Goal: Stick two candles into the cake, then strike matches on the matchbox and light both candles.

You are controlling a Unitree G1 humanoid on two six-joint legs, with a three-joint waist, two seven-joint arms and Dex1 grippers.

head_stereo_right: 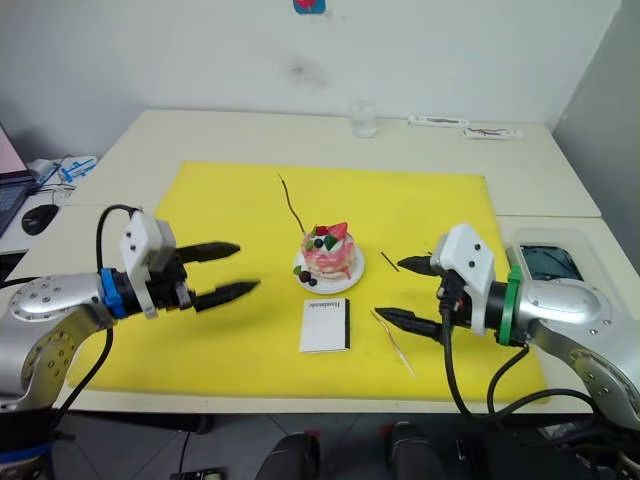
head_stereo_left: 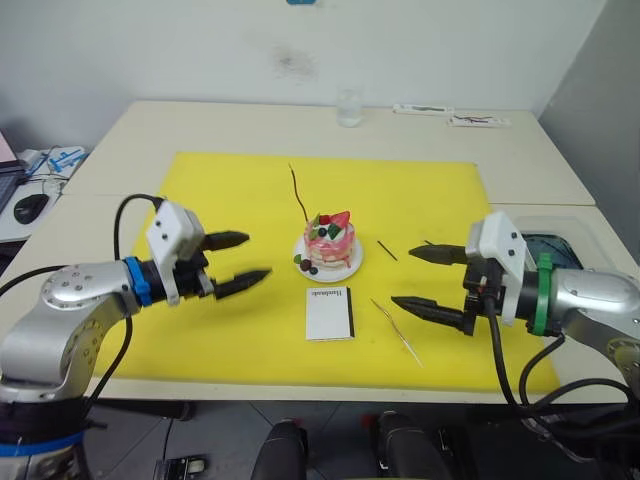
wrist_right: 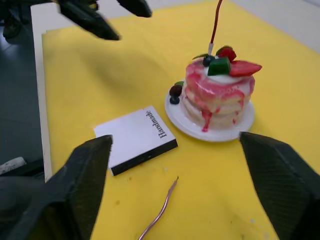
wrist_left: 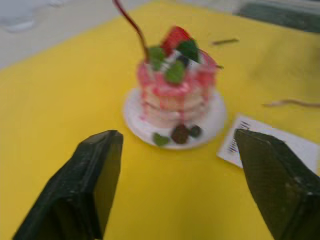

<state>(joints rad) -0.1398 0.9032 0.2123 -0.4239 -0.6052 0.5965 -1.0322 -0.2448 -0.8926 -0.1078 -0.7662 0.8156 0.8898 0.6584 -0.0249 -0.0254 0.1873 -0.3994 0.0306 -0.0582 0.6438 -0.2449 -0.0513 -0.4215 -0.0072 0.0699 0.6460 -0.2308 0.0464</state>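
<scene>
Cake [head_stereo_left: 330, 243] sits on its white plate [head_stereo_left: 350, 266] mid-mat, with one candle [head_stereo_left: 299, 194] already stuck in the top: thin wavy red stick rising from beside the strawberry and leaning toward 11 o'clock. No flame on it that I can see

Second candle [head_stereo_left: 396, 332] lies flat on the yellow mat [head_stereo_left: 240, 190], at about 4 o'clock from the cake, well apart from it, just off the matchbox's right edge. Matchbox [head_stereo_left: 330, 313] lies flat at 6 o'clock from the cake, near the plate, not touching, lettered end toward the cake. One match [head_stereo_left: 387, 250] lies on the mat at 3 o'clock from the cake; another short dark stick near the right gripper's upper finger could be the second match, can't tell for sure

Right gripper [head_stereo_left: 428, 281] hovers at 4 o'clock from the cake, jaws spread wide, holding nothing, nearer than the other gripper to the loose candle. Left gripper [head_stereo_left: 236, 261] hovers at 9 o'clock from the cake, well apart, jaws wide too, empty

My read: roughly a quarter done. One candle in; still to go: plant second candle, strike matches, light both. Likely next pick is the loose candle by the right arm. It's thin and flat on the mat, so awkward to pinch
</scene>
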